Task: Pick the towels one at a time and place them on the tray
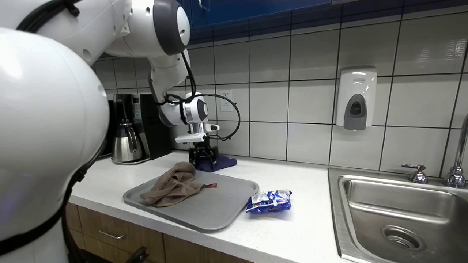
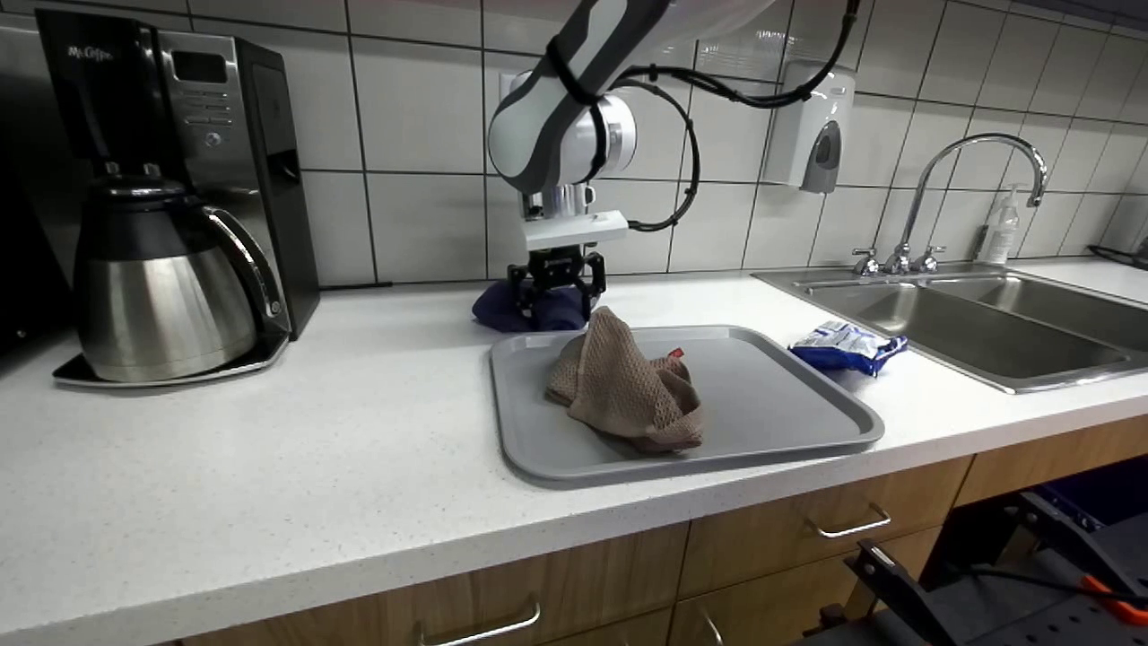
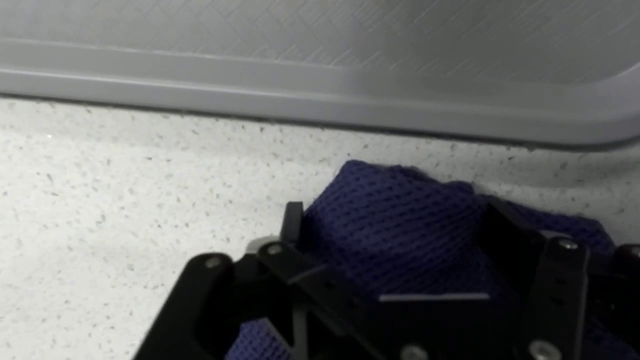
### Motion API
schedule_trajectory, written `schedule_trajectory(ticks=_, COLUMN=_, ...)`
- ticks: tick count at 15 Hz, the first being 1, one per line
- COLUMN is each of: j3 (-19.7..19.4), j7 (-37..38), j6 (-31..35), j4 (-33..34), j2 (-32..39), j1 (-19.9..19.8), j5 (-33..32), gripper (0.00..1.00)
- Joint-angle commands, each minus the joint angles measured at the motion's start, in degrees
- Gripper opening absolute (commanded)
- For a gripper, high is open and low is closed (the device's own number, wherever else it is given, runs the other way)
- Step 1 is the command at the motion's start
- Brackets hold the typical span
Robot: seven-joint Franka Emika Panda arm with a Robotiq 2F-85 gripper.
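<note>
Straddling part of the navy towel (image 3: 400, 225), my gripper (image 2: 558, 312) stands wide-jawed, likely to pinch; near my jaws, the grey tray (image 2: 785, 395) holds the brown towel (image 2: 632, 386), presumably delivered.

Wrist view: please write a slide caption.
Open black hand straddling part of a navy cloth towel on speckled white countertop, beside a grey round-cornered tray.

towel (image 2: 632, 386) on tray (image 2: 780, 395), second towel (image 2: 556, 309) behind it, packet (image 2: 847, 348) and sink (image 2: 995, 332) right; coffee maker (image 2: 229, 161) left
</note>
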Motion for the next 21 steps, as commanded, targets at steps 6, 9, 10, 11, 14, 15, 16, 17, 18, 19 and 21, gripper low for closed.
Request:
schedule_trajectory(ticks=6, j3=-1.22, j7=0.63, j6=-0.46, j4=3.82, j2=2.13, j1=0.87, j5=0.45, gripper=0.19)
schedule_trajectory(ticks=9, j3=-1.62, j7=0.74, j6=-0.35, j4=3.71, j2=2.12, j1=0.99, j5=0.14, gripper=0.01)
schedule_trajectory(ticks=10, j3=-1.91, j7=0.90, j6=-0.24, j4=3.29, j2=1.95, j1=1.09, j5=-0.09, gripper=0.00)
schedule_trajectory(ticks=11, j3=-2.17, j7=1.07, j6=-0.08, j4=2.80, j2=1.58, j1=1.20, j5=-0.27, gripper=0.04)
schedule_trajectory(ticks=14, j3=-3.57, j7=2.01, j6=1.58, j4=0.65, j2=-0.28, j1=1.85, j5=-1.30, gripper=0.04)
schedule_trajectory(ticks=15, j3=-4.04, j7=2.26, j6=2.12, j4=0.15, j2=-0.73, j1=2.01, j5=-1.47, gripper=0.04)
schedule_trajectory(ticks=16, j3=-4.51, j7=2.62, j6=2.97, j4=-0.65, j2=-1.41, j1=2.19, j5=-1.68, gripper=0.04)
schedule_trajectory(ticks=17, j3=-4.95, j7=3.01, j6=3.96, j4=-1.51, j2=-2.09, j1=2.34, j5=-1.86, gripper=0.04)
schedule_trajectory(ticks=18, j3=-5.37, j7=3.42, j6=5.00, j4=-2.59, j2=-2.98, j1=2.55, j5=-2.07, gripper=0.04)
schedule_trajectory(ticks=19, j3=-5.68, j7=3.64, j6=6.02, j4=-3.54, j2=-3.69, j1=2.66, j5=-2.25, gripper=0.04)
schedule_trajectory(ticks=21, j3=-6.41, j7=4.09, j6=8.25, j4=-6.91, j2=-6.30, j1=2.93, j5=-2.78, gripper=0.04)
